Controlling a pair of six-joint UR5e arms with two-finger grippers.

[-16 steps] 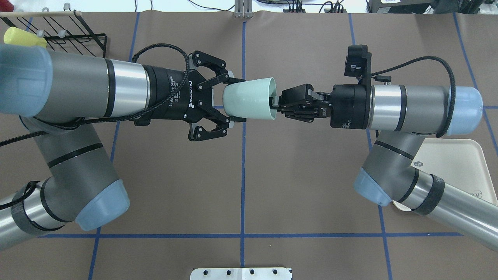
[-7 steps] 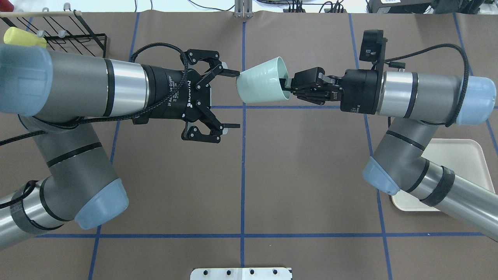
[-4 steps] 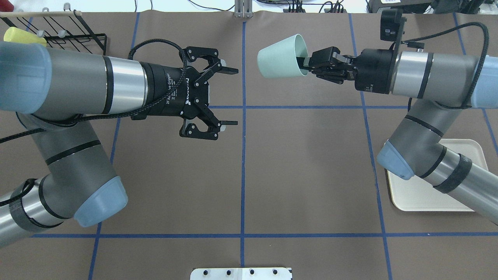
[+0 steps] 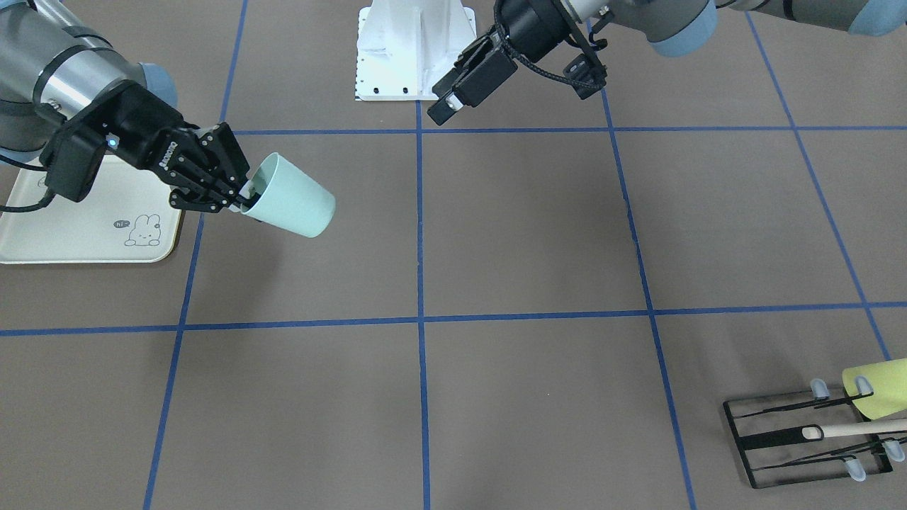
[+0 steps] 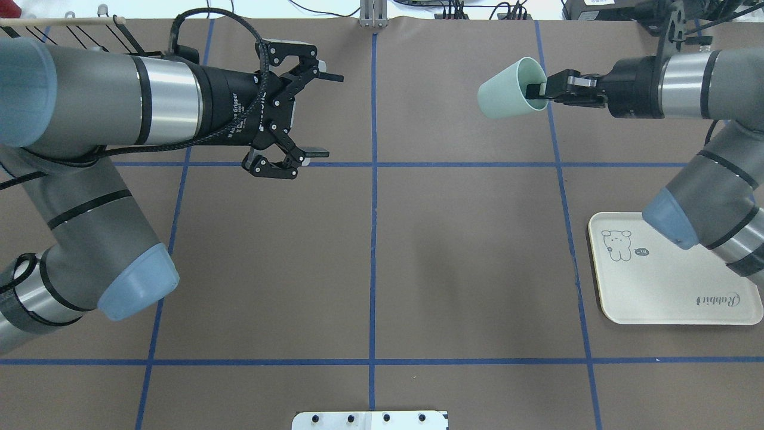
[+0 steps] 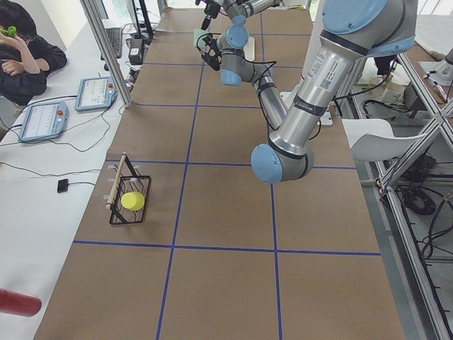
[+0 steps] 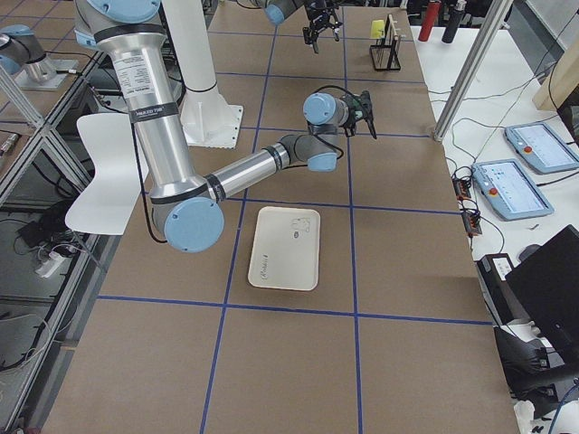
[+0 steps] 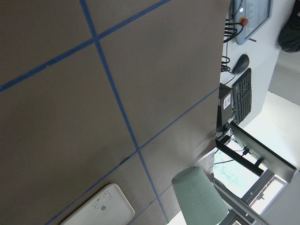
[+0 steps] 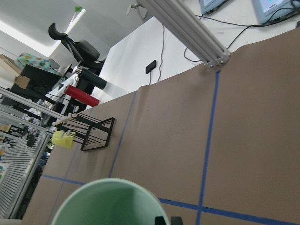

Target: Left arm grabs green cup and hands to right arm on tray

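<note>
Room: I see bare brown table (image 5: pixel 370 257) beneath both grippers and open air between them.
Around: wire rack (image 4: pixel 772 443) with yellow cup (image 4: pixel 875 388) stands well apart from my left gripper (image 5: pixel 332 114), which is spread wide and empty.
Cup: right gripper (image 5: pixel 535 91) pinches the green cup (image 5: pixel 506 97) by its rim, held airborne and sideways, its base pointing away from the wrist. The tray (image 5: pixel 674 298) lies lower, back by that arm's elbow.

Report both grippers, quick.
Left gripper: open, holding nothing.
Right gripper: shut on the green cup, gripping its rim.
</note>
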